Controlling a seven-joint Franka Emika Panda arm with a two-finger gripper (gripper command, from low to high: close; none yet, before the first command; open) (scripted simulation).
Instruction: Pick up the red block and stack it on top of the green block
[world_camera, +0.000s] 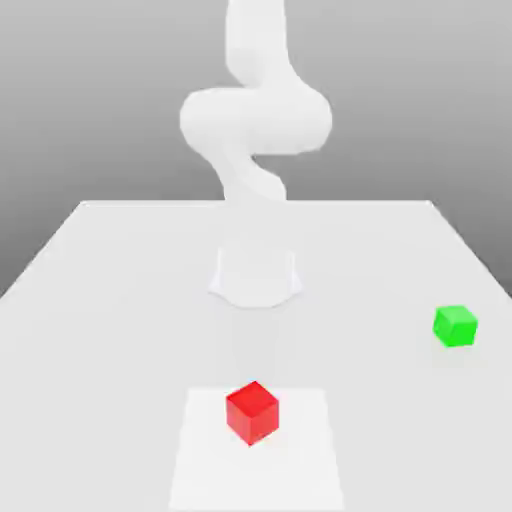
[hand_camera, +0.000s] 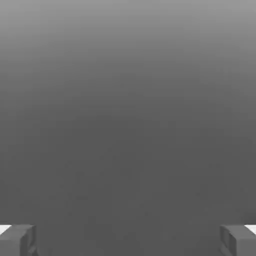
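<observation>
While the gripper (hand_camera: 128, 240) stands spread wide with nothing between its fingertips, it's plainly set for a catch it hasn't made yet. In the hand view the two grey fingers (hand_camera: 17, 240) sit at the lower corners of the frame, looking out on bare grey. The arm (world_camera: 255, 120) rises pale in the upper centre of the exterior view, well clear of the tabletop (world_camera: 120, 260). Down at lower centre sits the red block (world_camera: 251, 411), turned corner-on upon a lighter patch (world_camera: 300, 460), untouched. The green block (world_camera: 455, 326) waits at the right edge, mid-height, well apart from the red one. Nothing picked, nothing stacked: the opening step, I'd say, a descent over red.
</observation>
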